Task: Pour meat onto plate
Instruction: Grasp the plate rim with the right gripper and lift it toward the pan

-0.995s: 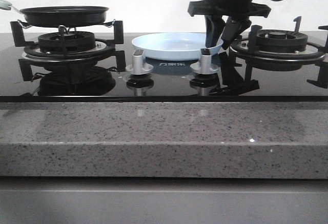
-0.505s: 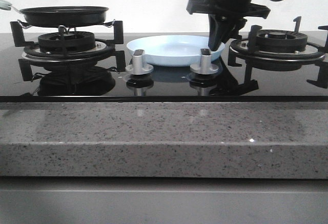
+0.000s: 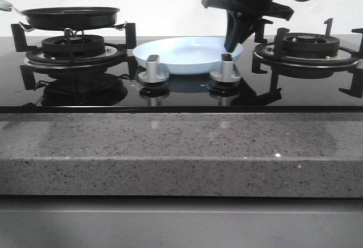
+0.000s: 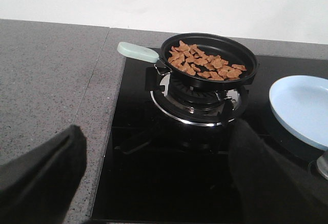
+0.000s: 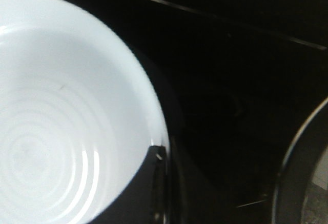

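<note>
My right pincer is clamped on the plate rim, plate between the two burners. My left pincer hangs wide apart, well back from the pan; the meat sits heaped in it.

From the front, the pan's wall hides the meat entirely, and its pale handle runs off the frame edge. The right gripper covers part of the plate's far rim. The left gripper's fingers are cropped and blurred, their tips in view. The right wrist view cuts the plate off.
</note>
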Controlling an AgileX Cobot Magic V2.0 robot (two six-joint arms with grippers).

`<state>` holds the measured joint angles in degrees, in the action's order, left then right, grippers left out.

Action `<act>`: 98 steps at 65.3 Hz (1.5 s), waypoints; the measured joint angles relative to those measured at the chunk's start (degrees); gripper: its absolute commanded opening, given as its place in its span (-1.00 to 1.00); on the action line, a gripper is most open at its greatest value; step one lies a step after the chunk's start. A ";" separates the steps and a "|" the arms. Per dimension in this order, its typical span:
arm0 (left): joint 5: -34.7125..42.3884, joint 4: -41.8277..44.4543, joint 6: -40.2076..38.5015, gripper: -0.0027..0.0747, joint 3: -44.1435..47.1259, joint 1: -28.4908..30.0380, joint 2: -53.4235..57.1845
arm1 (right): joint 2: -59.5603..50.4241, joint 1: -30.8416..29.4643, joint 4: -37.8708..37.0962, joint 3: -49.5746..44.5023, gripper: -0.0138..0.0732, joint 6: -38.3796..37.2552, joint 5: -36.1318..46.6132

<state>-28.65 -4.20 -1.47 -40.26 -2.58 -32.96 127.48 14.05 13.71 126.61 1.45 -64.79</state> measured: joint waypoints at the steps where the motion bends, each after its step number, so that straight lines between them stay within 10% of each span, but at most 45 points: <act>1: 0.00 0.00 0.00 0.53 0.00 0.00 0.00 | -0.14 0.00 0.16 0.18 -0.82 -0.17 0.10; 24: 0.00 0.00 0.00 0.53 0.00 0.00 0.00 | -8.43 -1.16 4.84 -1.57 -0.82 -1.84 -2.07; 68: 0.00 0.00 0.00 0.53 0.00 0.00 0.00 | -39.51 -0.53 10.27 -50.37 -0.82 5.32 18.00; 98: 0.00 0.00 0.00 0.53 0.00 0.00 0.00 | -40.77 2.54 10.06 -57.85 -0.82 6.91 25.29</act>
<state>-28.65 -4.20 -1.47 -40.26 -2.58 -32.96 86.71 16.60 23.76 68.76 8.36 -39.50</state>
